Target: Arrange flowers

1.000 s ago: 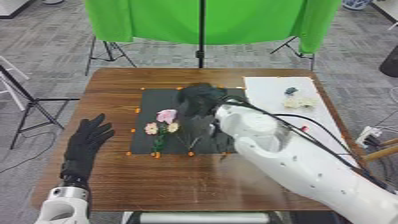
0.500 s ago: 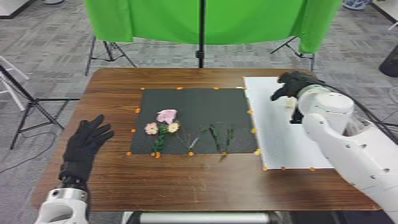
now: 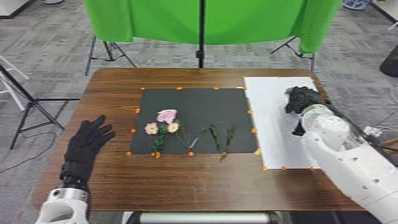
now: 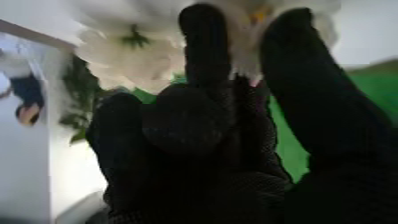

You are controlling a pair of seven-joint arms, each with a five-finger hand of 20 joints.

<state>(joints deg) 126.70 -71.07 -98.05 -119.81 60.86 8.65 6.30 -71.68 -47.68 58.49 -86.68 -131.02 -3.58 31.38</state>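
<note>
In the head view my right hand (image 3: 305, 97) is over the upper part of the white board (image 3: 277, 125), its fingers curled. Close up in the right wrist view, this hand (image 4: 187, 125) is shut on white flowers (image 4: 138, 60), whose blossoms stand beyond its fingers; their stems are mostly hidden by the glove. On the black mat (image 3: 200, 107) lie a pink flower (image 3: 167, 115), two pale pink blossoms (image 3: 151, 128) with green stems, and several thin green stems (image 3: 229, 136). My left hand (image 3: 89, 137) is held open left of the mat, its fingers straight.
Orange markers (image 3: 253, 131) line the mat and board edges on the brown table (image 3: 204, 182). Behind the table stand a green cloth (image 3: 253, 22) and a thin black stand (image 3: 201, 52). Green leaves (image 4: 80, 92) show beside the hand in the right wrist view.
My right hand has moved right from over the black mat to the white board, then shifted slightly down and right there, its fingers now more gathered. The left hand has stayed still.
</note>
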